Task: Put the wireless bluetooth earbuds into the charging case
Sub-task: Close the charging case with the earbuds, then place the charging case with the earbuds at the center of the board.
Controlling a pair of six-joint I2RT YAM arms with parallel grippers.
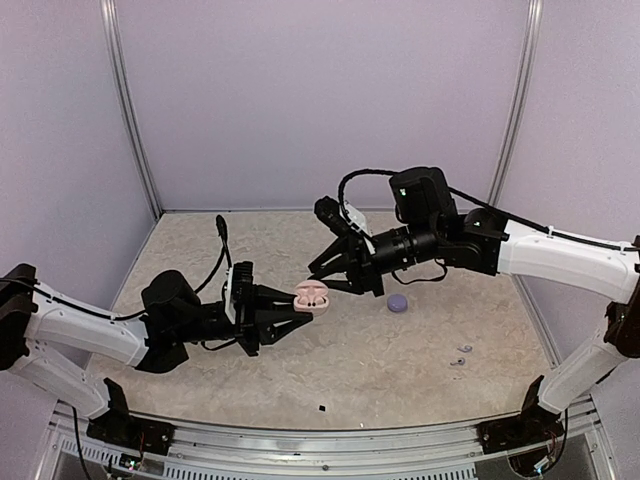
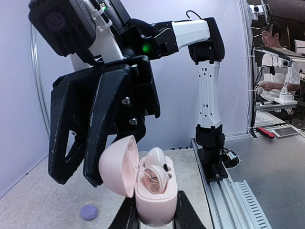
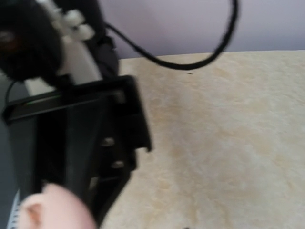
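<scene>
My left gripper (image 1: pixel 297 310) is shut on an open pink charging case (image 1: pixel 312 296) and holds it above the table. In the left wrist view the case (image 2: pixel 155 202) stands upright between my left gripper (image 2: pixel 156 217), its lid swung to the left. One pale earbud (image 2: pixel 156 156) sits in a slot. My right gripper (image 1: pixel 330 282) hovers just above and behind the lid with its jaws apart and nothing between them; its fingers (image 2: pixel 107 129) loom over the case. Two tiny lilac-white earbuds (image 1: pixel 460 354) lie on the table at the right.
A small round purple case (image 1: pixel 398 302) lies on the table right of the pink case, but left of it in the left wrist view (image 2: pixel 88 212). The right wrist view is blurred, showing two black fingers (image 3: pixel 90 143), a pink edge (image 3: pixel 47 210) and beige tabletop (image 3: pixel 228 143).
</scene>
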